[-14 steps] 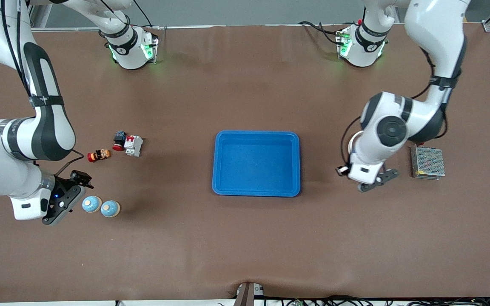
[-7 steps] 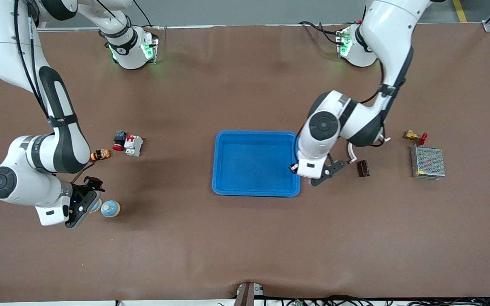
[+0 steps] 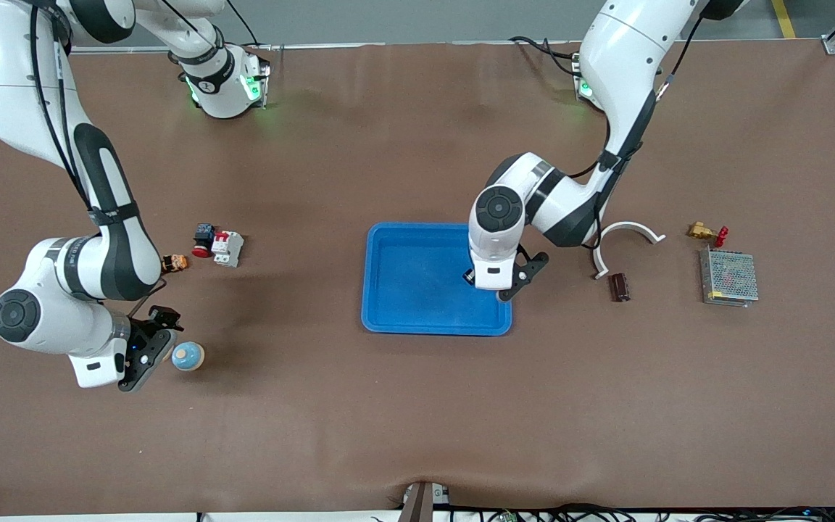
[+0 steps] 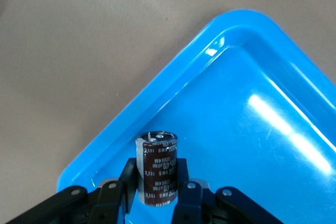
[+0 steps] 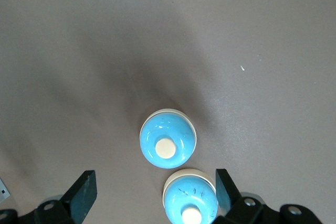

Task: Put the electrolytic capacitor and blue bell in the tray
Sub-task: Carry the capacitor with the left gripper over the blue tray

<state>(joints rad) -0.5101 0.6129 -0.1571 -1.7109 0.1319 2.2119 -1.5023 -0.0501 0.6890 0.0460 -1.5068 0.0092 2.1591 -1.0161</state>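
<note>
capacitor (image 4: 156,169): small stiff cylinder, dark glossy sleeve, metal top; light, slick, so i clamp mid-body. my left gripper (image 4: 156,198) closed on it, over tray (image 3: 388,319) corner toward left arm's end. tray smooth hard blue plastic, raised rim. blue bell (image 5: 168,146): rounded glazed dome, cream knob, likely rolls; second bell (image 5: 190,199) just beside. my right gripper (image 5: 152,195) spread wide above bells, holding nothing.

The front view looks steeply down from high across the table (image 3: 417,420), facing both arm bases. The left wrist view looks down close over a corner of the tray (image 4: 157,98) (also seen in the front view). The right wrist view hangs close above two blue bells (image 5: 168,146).
</note>
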